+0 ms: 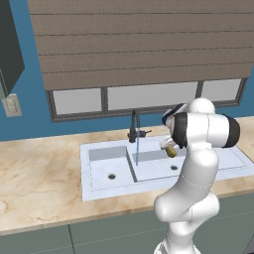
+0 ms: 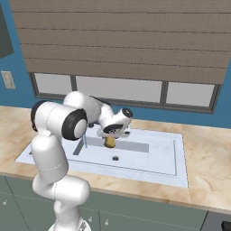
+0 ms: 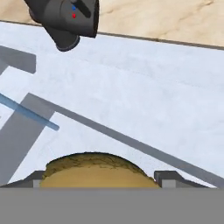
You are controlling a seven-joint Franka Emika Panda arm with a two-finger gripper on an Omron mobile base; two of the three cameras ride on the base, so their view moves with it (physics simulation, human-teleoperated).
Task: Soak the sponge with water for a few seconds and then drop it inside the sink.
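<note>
Here, a white Franka arm's end effector [image 2: 109,136] grips the yellow-orange sponge [image 2: 109,142], its two fingers closed against the block's sides, above the wider basin of the pale double-basin sink [image 1: 99,191] set in a marble-patterned counter [image 1: 39,178]. A thin pale-blue stream of water [image 1: 137,154] falls from the dark faucet [image 1: 134,130] near the divider between the basins, and the sponge hangs beside it toward the right, apart from it, so by these views it is not under the flow. In the hand view the sponge [image 3: 96,171] sits low between the fingertips, with the stream [image 3: 28,112] off to one side. The likely risk: releasing here would land the sponge in the basin unsoaked, while a sideways sweep toward the stream could knock the hand against the faucet spout.
</note>
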